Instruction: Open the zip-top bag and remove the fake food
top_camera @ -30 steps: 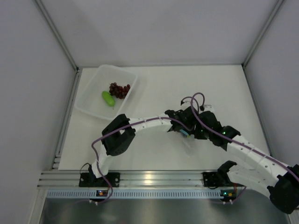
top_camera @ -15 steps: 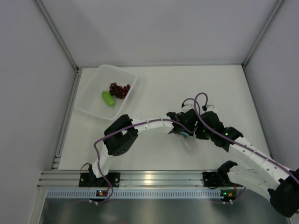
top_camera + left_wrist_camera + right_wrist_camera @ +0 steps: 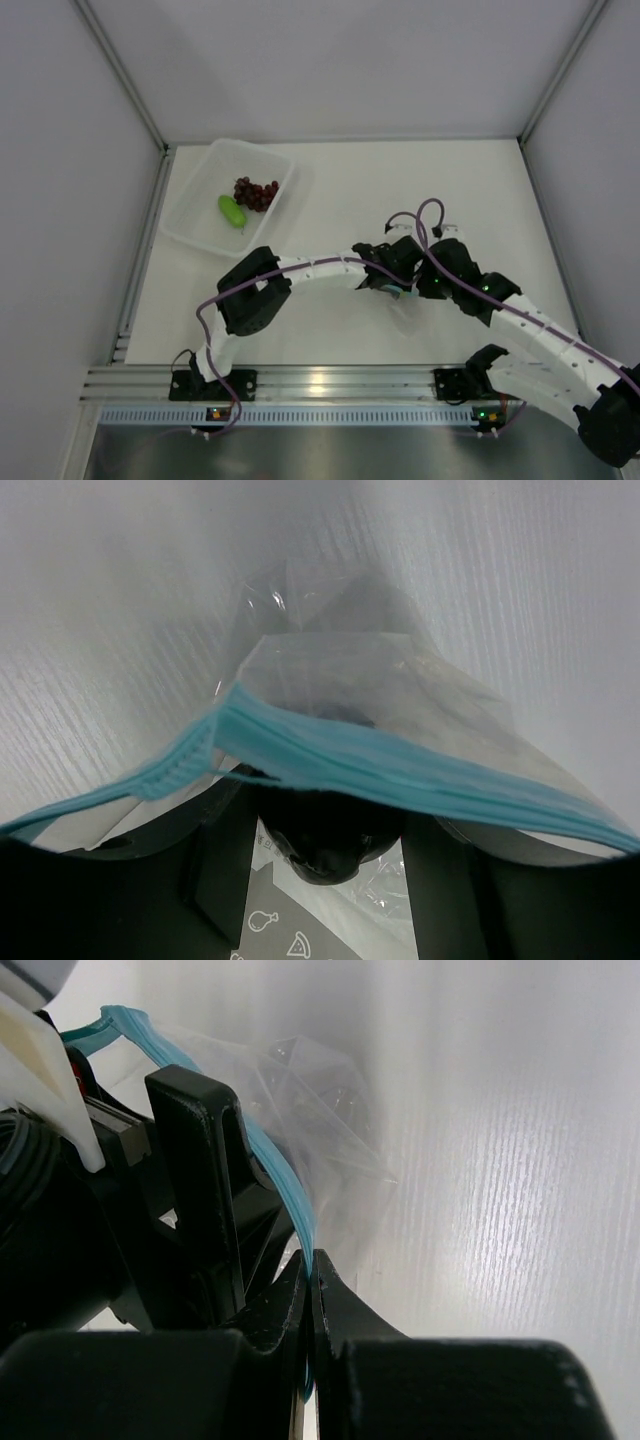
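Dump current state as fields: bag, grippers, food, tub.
zip-top bag: between both grippers, mouth looks partly open
zip strip: light blue, pinched by right gripper
left gripper: at the bag, grip unclear
tub: far left of table
grape bunch: in tub
green piece: in tub, beside grapes
dark lump: appears inside bag, seen through plastic
remaining: likely one piece to remove

The small, clear, crinkly zip-top bag [image 3: 330, 680] sits right of centre, its light blue zip strip [image 3: 400, 765] creased, a dark roundish lump [image 3: 330, 842] showing through. The dark red-purple grape bunch [image 3: 256, 192] and bright green oblong piece [image 3: 231, 211] lie in the translucent tub [image 3: 197, 228].
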`<state>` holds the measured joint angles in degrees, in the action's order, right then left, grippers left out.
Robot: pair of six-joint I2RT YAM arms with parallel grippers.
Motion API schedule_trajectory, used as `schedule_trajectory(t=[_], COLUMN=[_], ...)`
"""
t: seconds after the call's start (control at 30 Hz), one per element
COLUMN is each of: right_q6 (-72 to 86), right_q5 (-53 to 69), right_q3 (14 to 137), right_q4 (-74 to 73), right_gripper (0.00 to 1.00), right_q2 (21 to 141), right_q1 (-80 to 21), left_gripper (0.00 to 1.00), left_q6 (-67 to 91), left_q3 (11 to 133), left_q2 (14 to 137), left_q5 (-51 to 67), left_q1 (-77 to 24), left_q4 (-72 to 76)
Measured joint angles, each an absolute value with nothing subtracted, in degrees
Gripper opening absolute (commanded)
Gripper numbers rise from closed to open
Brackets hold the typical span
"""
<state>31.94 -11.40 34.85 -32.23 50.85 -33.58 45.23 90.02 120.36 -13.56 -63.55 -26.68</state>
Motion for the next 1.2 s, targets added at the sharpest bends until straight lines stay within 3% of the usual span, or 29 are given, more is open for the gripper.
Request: schedule_trajectory(t=[0.3, 0.77, 1.2], right_q6=[31.97, 31.59, 29.95], right_q5=[-10.61, -18.92, -21.21], right_q3=[35.46, 41.34, 42.35], right_q4=[-31.33, -34.98, -34.57], right_gripper=[0.00, 0.00, 0.00], right_q2=[51.83, 50.96, 53.76], right_q1=[-35.00, -38.72, -38.89], left_gripper=[0.00, 0.00, 0.00], left_q6=[46.33, 43.77, 43.77], left_q3=[85.10, 84.51, 74.04], left_q2=[115.85, 110.61, 97.67], left_q5=[-13.15, -8.73, -5.48], left_q1=[-63.88, -63.24, -61.78], left_q4=[-22.13, -19.29, -8.51])
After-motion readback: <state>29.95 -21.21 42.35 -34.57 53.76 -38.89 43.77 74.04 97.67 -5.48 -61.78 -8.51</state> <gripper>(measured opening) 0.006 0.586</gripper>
